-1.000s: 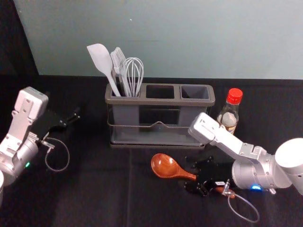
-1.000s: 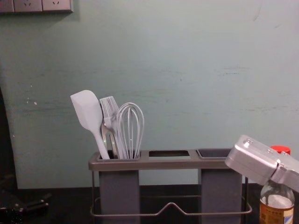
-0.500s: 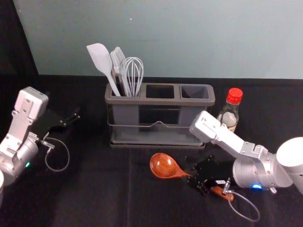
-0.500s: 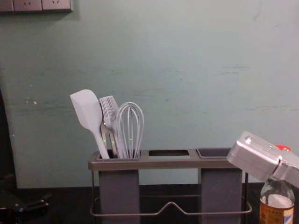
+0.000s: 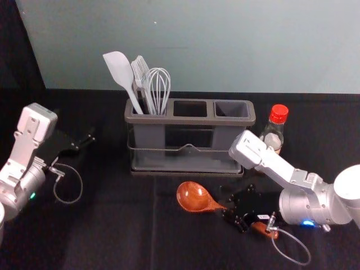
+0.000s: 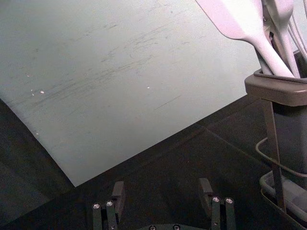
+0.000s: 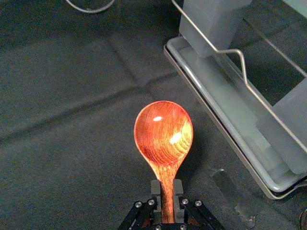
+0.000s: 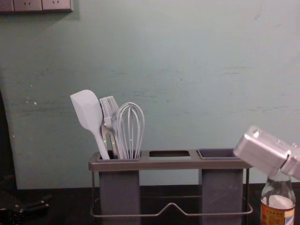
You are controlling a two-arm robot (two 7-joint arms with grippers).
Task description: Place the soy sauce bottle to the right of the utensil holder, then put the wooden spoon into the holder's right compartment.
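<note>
My right gripper [image 5: 229,210] is in front of the utensil holder [image 5: 191,121], across the handle of the wooden spoon [image 5: 194,197], whose bowl points left. In the right wrist view, the fingers of my right gripper [image 7: 166,187] are shut on the handle, just below the bowl of the spoon [image 7: 163,132]; I cannot tell whether it touches the table. The red-capped soy sauce bottle [image 5: 273,136] stands right of the holder, partly behind my right arm. My left gripper [image 5: 89,140] is parked at left, and in the left wrist view my left gripper [image 6: 162,191] is open and empty.
A white spatula [image 5: 120,70], a brush and a whisk [image 5: 158,90] stand in the holder's left compartment. The right compartment [image 5: 231,109] has nothing visible in it. A pale wall [image 8: 187,70] rises behind the table.
The right gripper has come to grip the spoon handle, and the spoon's bowl has shifted slightly left. My right arm's upper link has moved a little right, now covering the bottle's cap in the chest view.
</note>
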